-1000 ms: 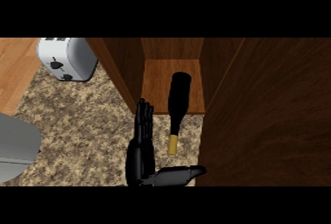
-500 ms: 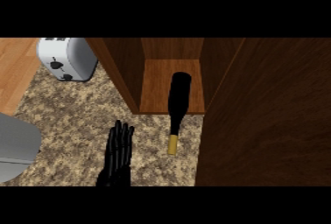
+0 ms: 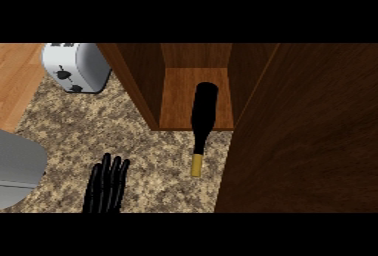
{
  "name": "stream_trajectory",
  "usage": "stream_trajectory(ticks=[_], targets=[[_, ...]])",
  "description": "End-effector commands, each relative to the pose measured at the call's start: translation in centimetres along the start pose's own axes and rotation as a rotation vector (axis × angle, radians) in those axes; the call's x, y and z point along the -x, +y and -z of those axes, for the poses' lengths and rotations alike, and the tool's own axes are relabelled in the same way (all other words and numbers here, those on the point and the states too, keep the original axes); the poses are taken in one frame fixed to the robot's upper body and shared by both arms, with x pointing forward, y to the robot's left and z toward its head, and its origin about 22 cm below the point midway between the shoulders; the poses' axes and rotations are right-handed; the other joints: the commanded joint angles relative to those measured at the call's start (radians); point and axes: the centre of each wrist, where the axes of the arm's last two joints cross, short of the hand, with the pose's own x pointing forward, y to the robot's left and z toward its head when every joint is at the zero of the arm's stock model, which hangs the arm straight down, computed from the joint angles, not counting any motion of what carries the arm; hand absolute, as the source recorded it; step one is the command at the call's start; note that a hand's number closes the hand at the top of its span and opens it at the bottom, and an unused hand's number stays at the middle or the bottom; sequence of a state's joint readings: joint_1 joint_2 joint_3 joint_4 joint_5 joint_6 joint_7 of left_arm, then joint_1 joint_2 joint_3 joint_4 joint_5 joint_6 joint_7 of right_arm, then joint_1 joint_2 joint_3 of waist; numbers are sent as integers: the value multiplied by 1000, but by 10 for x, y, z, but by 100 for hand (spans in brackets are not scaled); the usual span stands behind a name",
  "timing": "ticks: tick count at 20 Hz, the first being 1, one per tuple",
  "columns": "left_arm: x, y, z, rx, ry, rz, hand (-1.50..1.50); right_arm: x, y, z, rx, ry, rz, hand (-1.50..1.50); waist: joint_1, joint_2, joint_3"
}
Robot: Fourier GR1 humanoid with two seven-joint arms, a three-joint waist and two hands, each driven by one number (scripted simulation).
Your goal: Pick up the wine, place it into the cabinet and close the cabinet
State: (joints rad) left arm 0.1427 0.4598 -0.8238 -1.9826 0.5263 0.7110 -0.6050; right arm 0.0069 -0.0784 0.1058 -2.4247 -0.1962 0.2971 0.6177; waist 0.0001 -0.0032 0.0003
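The wine bottle (image 3: 204, 109) is dark, with a yellow cap at the end of its neck. Its body is inside the open cabinet (image 3: 176, 100), and the neck points toward me past the cabinet's front edge. Nothing is holding it. My left hand (image 3: 107, 186) shows at the lower left over the speckled counter. Its fingers are straight and together, it holds nothing, and it is well clear of the bottle to the left. The cabinet door (image 3: 303, 135) stands open at the right and fills that side of the view. My right hand does not show.
A white toaster (image 3: 74, 67) stands at the back left beside the cabinet's left wall. A grey rounded object (image 3: 16, 172) sits at the left edge, close to my left hand. A light wooden surface (image 3: 18, 80) borders the counter at the far left.
My left hand has drawn back from beside the bottle, moving left and toward me. The bottle stays in the cabinet and the door has moved slightly to the left.
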Motion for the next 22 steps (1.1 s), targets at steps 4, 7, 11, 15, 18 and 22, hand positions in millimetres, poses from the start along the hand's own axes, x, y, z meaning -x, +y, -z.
stream_trajectory(ticks=[4,7,11,15,18,22], targets=[[-30,31,-1,9,-15,1,-150,-19,22,-20,-147,20,198,150,7,-3,-1],[-29,51,-3,-19,-35,33,-150,-13,29,-20,-158,36,224,150,6,-1,-1],[-29,66,1,-73,-44,29,-150,-19,44,-23,-268,63,246,150,3,-2,-1],[-50,85,4,-84,-60,36,-150,-31,58,-27,-376,10,156,150,7,-5,-1],[-57,102,5,-87,-53,17,-150,-34,76,-25,-410,8,199,150,5,-6,-2],[-71,127,9,-60,-48,61,-150,-28,103,-16,-425,-13,234,150,5,-7,-2]])
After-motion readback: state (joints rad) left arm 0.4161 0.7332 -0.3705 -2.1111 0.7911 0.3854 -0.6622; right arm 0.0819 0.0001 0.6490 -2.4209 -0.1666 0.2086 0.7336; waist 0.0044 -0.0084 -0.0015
